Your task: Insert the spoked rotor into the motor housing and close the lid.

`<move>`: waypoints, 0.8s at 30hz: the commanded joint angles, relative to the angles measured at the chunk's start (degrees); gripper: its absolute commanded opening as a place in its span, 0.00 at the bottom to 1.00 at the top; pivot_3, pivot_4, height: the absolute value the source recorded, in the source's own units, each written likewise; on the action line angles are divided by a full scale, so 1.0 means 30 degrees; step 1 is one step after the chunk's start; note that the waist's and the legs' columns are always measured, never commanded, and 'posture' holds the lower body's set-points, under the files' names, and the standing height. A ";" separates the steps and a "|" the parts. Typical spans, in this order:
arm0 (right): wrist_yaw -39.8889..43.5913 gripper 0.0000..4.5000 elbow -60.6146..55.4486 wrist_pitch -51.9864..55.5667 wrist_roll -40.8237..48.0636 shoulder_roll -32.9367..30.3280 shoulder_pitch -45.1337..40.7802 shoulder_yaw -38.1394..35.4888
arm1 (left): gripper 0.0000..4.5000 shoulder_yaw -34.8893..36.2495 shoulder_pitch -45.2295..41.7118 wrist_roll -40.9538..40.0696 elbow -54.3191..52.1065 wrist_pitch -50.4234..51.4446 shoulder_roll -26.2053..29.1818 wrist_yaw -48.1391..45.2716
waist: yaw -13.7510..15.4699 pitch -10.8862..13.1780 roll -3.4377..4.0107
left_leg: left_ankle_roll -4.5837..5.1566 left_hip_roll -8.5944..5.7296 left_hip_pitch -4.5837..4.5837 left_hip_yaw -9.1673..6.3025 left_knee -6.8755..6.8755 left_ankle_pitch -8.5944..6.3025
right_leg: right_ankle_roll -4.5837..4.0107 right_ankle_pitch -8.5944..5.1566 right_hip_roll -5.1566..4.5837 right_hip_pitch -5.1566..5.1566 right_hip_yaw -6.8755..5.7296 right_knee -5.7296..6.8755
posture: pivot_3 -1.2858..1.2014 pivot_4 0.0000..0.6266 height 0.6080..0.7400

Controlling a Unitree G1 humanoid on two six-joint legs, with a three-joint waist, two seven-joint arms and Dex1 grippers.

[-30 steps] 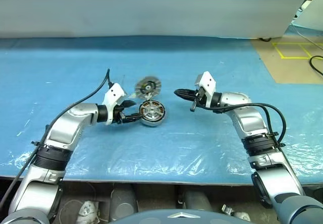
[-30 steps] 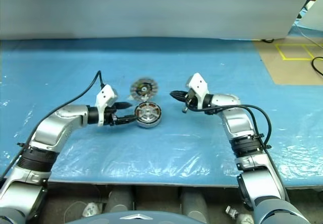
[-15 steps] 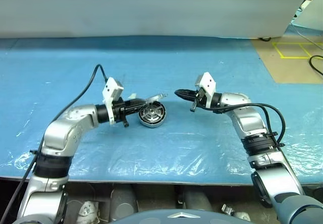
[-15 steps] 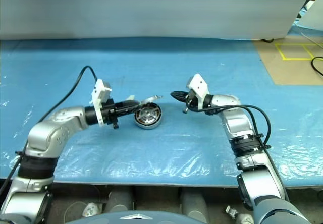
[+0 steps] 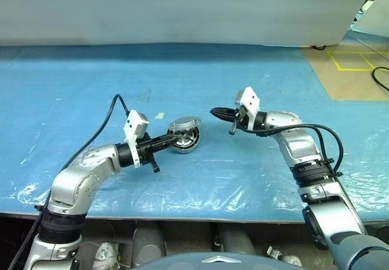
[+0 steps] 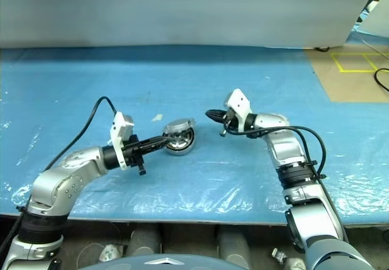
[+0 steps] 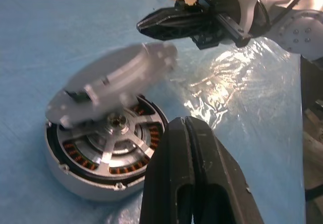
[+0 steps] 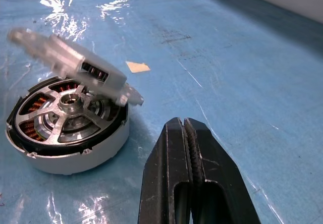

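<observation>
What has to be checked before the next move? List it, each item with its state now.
1. Spoked rotor seated in the motor housing: ok, its spokes lie inside the rim.
2. Lid flat on the housing: not ok, it rests tilted, one edge raised.
3. Lid centred over the hub: cannot tell, it is blurred.
4. Left end effector free: ok, shut on nothing, beside the housing.
5. Right end effector clear of the lid: ok, shut and apart from it on the other side.
</observation>
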 commanded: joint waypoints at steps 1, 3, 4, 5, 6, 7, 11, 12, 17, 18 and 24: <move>0.0085 0.00 -0.0186 -0.0447 0.0029 -0.0010 -0.0554 -0.0137 | 0.01 -0.0848 -0.0045 0.1091 0.0065 -0.1323 -0.0071 0.0088 | 0.0007 0.0000 0.0000 | 0.0000 -0.0001 -0.0002 0.0000 0.0002 0.0000 | 0.0000 0.0000 -0.0001 0.0000 0.0000 0.0000 | 0.52 0.24 1.00; 0.0066 0.00 -0.0160 -0.0462 0.0004 0.0048 -0.0581 -0.0143 | 0.01 -0.1343 -0.0323 0.1956 0.0687 -0.2252 -0.0534 0.0532 | 0.0027 0.0000 0.0000 | 0.0001 -0.0002 -0.0003 0.0000 0.0008 0.0000 | 0.0000 0.0000 -0.0005 0.0002 -0.0001 0.0000 | 0.52 0.24 1.00; 0.0058 0.00 -0.0183 -0.0458 -0.0004 0.0075 -0.0581 -0.0149 | 0.01 -0.1498 -0.0543 0.2426 0.1056 -0.2972 -0.0970 0.0887 | 0.0033 0.0000 0.0000 | 0.0002 -0.0003 -0.0001 0.0000 0.0010 0.0000 | 0.0000 0.0001 -0.0007 0.0003 -0.0001 0.0003 | 0.52 0.24 1.00; 0.0047 0.00 -0.0187 -0.0453 -0.0015 0.0102 -0.0593 -0.0154 | 0.01 -0.1616 -0.0771 0.2886 0.1438 -0.3693 -0.1373 0.1181 | 0.0050 0.0000 0.0000 | 0.0002 -0.0002 -0.0003 0.0000 0.0015 0.0000 | 0.0000 0.0000 -0.0006 0.0003 -0.0001 0.0006 | 0.52 0.24 1.00; 0.0041 0.00 -0.0190 -0.0450 -0.0022 0.0118 -0.0601 -0.0157 | 0.01 -0.1693 -0.0914 0.3233 0.1714 -0.4222 -0.1651 0.1345 | 0.0052 0.0000 0.0000 | 0.0002 -0.0002 -0.0003 0.0000 0.0020 0.0000 | 0.0000 0.0001 -0.0007 0.0005 0.0002 0.0006 | 0.52 0.24 1.00; 0.0027 0.00 -0.0221 -0.0436 -0.0030 0.0133 -0.0590 -0.0157 | 0.01 -0.1829 -0.1104 0.3397 0.1982 -0.4558 -0.2010 0.1422 | 0.0055 -0.0001 -0.0001 | 0.0003 -0.0001 -0.0007 0.0000 0.0024 0.0000 | 0.0000 0.0001 -0.0005 0.0004 0.0000 0.0008 | 0.52 0.24 1.00; -0.0001 0.00 -0.0374 -0.0378 -0.0026 0.0107 -0.0472 -0.0188 | 0.01 -0.2288 -0.1899 0.4228 0.3113 -0.5836 -0.3453 0.2108 | 0.0062 -0.0001 -0.0001 | 0.0004 -0.0002 -0.0008 0.0000 0.0023 0.0002 | 0.0001 0.0002 -0.0004 0.0004 0.0004 0.0006 | 0.52 0.24 1.00; -0.0008 0.00 -0.0384 -0.0367 -0.0029 0.0099 -0.0468 -0.0196 | 0.01 -0.2438 -0.2050 0.4621 0.3475 -0.6037 -0.3675 0.2379 | 0.0063 -0.0001 -0.0001 | 0.0004 -0.0003 -0.0011 0.0000 0.0023 0.0002 | 0.0001 0.0002 -0.0004 0.0003 0.0005 0.0006 | 0.52 0.24 1.00; -0.0056 0.00 -0.0446 -0.0357 -0.0043 0.0066 -0.0474 -0.0232 | 0.01 -0.3814 -0.1948 0.6539 0.4487 -0.5288 -0.3325 0.3059 | -0.0055 -0.0001 -0.0001 | 0.0006 0.0000 -0.0002 -0.0001 0.0022 0.0003 | 0.0002 0.0003 0.0003 0.0001 0.0010 0.0013 | 0.52 0.24 1.00; -0.0062 0.00 -0.0457 -0.0357 -0.0036 0.0053 -0.0480 -0.0248 | 0.01 -0.4075 -0.1832 0.6862 0.4527 -0.5061 -0.3163 0.3170 | -0.0048 -0.0004 0.0003 | 0.0006 0.0000 -0.0002 -0.0001 0.0022 0.0003 | 0.0002 0.0003 0.0001 0.0003 0.0008 0.0012 | 0.52 0.24 1.00; -0.0138 0.00 -0.0436 -0.0377 -0.0020 0.0106 -0.0617 -0.0281 | 0.01 -0.4278 -0.1468 0.6825 0.4116 -0.4244 -0.3129 0.3472 | -0.0047 -0.0011 0.0014 | 0.0006 -0.0008 0.0062 0.0001 0.0027 -0.0001 | 0.0001 0.0002 -0.0008 0.0053 0.0015 0.0017 | 0.52 0.24 1.00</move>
